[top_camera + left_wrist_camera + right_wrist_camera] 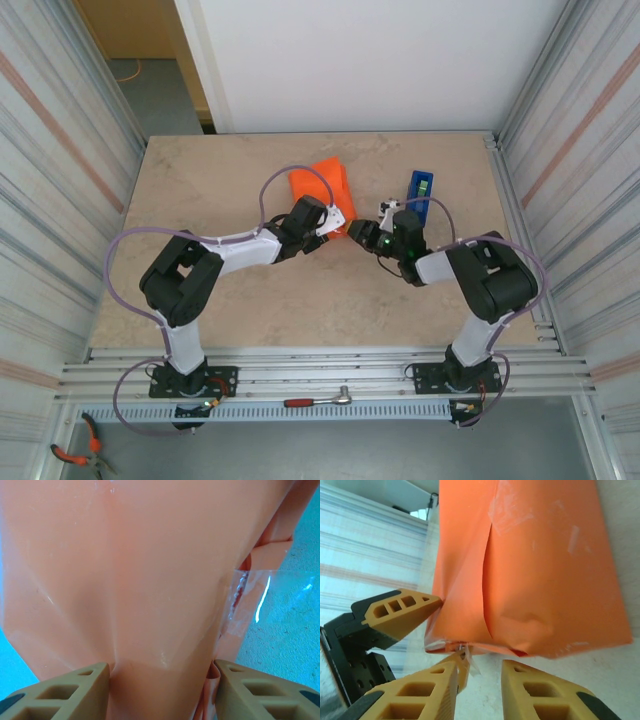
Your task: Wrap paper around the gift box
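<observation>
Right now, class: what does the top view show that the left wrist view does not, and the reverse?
Top view: the blue dispenser on the table and a ratchet near the arm bases. Left wrist view: clear tape stuck at a fold, seen close up. Both: the orange paper with the left pincer closed around it.

Ahead of your right gripper [482, 669] the orange paper [550, 580] stands folded into a blocky parcel on the beige tabletop [620, 690], with a lapped seam down its face and patches of clear tape [507, 510] near its far end. Your gripper's two tan fingers stand apart just short of the crumpled near edge, a scrap of clear tape hanging at one tip. The left gripper's finger [402, 611] touches the parcel's side.
</observation>
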You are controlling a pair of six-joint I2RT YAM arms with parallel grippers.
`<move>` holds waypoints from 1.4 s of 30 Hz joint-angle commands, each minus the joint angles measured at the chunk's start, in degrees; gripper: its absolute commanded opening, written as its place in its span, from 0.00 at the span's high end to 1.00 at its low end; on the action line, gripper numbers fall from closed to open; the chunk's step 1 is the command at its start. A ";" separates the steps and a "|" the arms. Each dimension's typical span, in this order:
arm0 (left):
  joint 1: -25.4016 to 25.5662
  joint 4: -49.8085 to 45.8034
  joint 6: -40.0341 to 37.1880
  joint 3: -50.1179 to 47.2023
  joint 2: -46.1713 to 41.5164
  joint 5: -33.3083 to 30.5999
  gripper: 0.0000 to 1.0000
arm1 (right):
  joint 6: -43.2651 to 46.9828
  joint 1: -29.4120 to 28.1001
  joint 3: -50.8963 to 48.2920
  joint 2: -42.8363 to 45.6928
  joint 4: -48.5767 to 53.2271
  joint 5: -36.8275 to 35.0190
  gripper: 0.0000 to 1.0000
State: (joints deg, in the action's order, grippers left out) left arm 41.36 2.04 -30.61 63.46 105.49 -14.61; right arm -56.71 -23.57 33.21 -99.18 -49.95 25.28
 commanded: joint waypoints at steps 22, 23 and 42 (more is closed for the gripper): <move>0.21 -5.46 1.17 -0.21 1.45 2.08 0.46 | -0.23 -3.28 6.31 -4.03 0.68 4.77 1.00; 0.21 -5.48 1.23 -0.26 1.38 2.07 0.46 | -0.32 -3.23 6.27 -4.41 0.50 4.73 1.00; 0.21 -5.73 1.14 0.01 1.65 2.00 0.46 | -1.90 -1.31 9.66 -11.98 -2.50 5.13 1.00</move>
State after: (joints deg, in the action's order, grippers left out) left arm 41.34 1.78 -30.57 63.64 105.49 -14.63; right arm -57.91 -25.36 41.54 -109.82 -50.72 30.06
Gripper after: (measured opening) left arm 0.542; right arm 0.062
